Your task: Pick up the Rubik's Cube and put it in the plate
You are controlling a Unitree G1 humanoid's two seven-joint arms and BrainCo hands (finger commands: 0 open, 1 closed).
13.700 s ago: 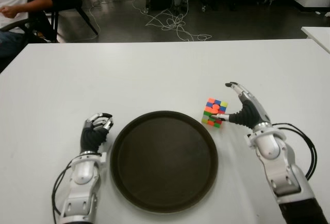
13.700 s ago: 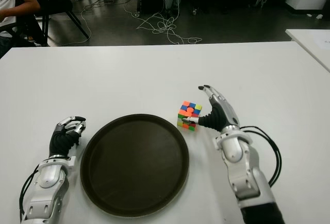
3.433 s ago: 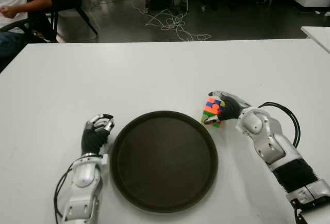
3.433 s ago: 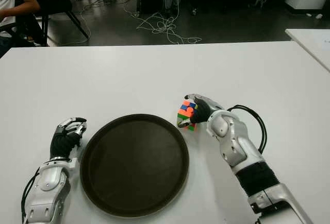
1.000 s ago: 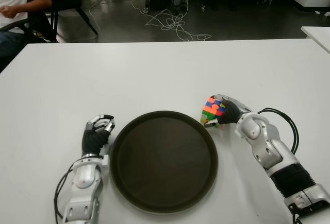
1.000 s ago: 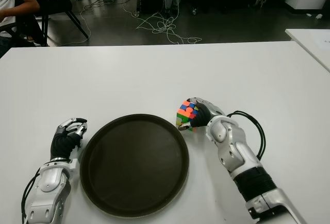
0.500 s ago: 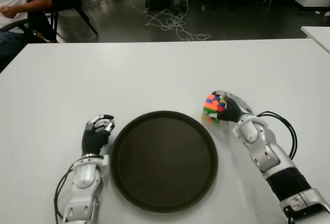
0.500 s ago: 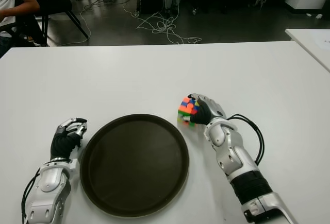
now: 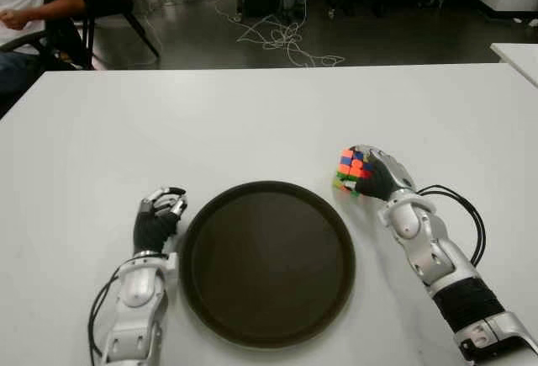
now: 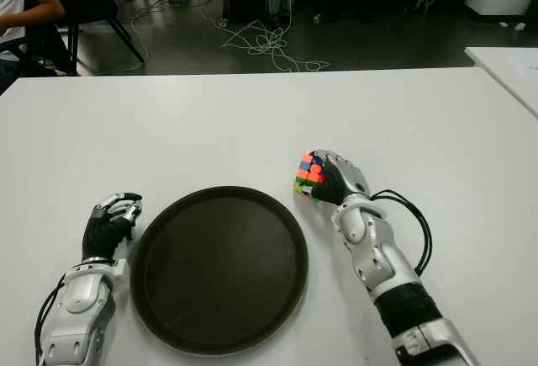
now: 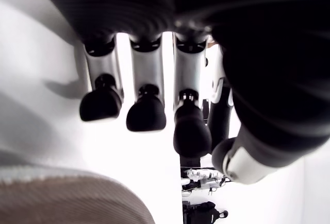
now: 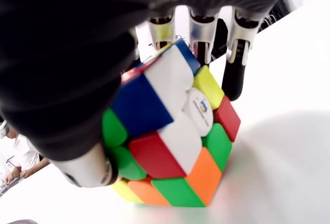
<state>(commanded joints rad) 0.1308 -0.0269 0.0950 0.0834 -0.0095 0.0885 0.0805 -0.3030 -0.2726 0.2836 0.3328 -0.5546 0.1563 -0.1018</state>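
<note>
The Rubik's Cube [image 9: 349, 168] is held tilted in my right hand [image 9: 372, 177], just off the far right rim of the dark round plate [image 9: 267, 186]. In the right wrist view the fingers [image 12: 202, 36] curl over the cube [image 12: 172, 131] and the thumb presses its lower side. I cannot tell whether the cube still touches the white table [image 9: 252, 122]. My left hand [image 9: 156, 218] shows beside the plate's left rim, fingers curled around nothing.
A black cable [image 9: 461, 202] loops on the table beside my right forearm. A seated person [image 9: 29, 0] and a chair are beyond the table's far left corner. Loose cables [image 9: 282, 38] lie on the floor behind. Another table's corner [image 9: 517, 53] shows at far right.
My right hand has turned and carried the cube slightly farther from me along the plate's rim. The left hand has not moved.
</note>
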